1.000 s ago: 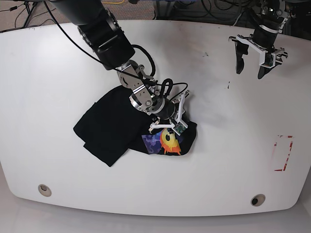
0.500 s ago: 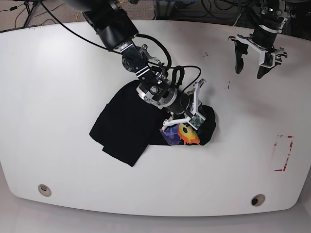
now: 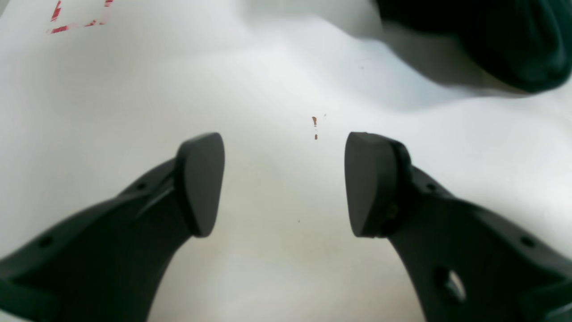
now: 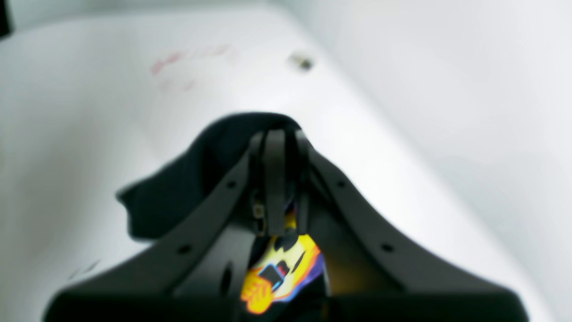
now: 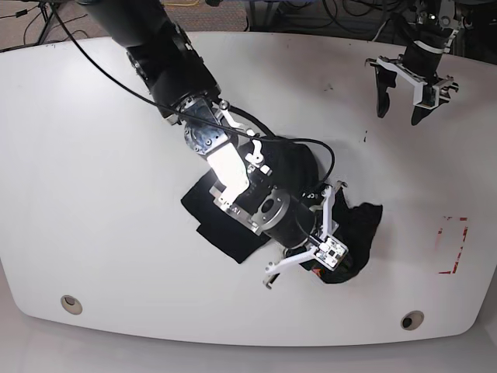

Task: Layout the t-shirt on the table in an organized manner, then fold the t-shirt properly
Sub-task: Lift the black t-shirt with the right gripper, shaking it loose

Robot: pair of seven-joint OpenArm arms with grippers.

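The table (image 5: 93, 155) is broad and white with plenty of bare surface on every side, and the t-shirt (image 5: 225, 221) lies bunched near its middle, nowhere near flat: one dark flap lies out toward the near-left while the rest is gathered under the arm, with a lifted lump of black cloth poking out toward the red tape rectangle (image 5: 453, 245). The right gripper (image 4: 279, 188) is clenched on the t-shirt, its jaws pressed together with black fabric pinched between them and the yellow-and-orange print hanging just below in the wrist view. The left gripper (image 5: 408, 92) hangs far off over the back corner, its jaws spread apart and nothing between them, above bare table. To my eye the step in hand is dragging the cloth out to spread it, and doing it well would mean keeping the pinch low so the trailing flap slides rather than rolls under itself. A single hold tends to rope the cloth, so I'd bring the idle arm in to pin or take a second edge before letting go.
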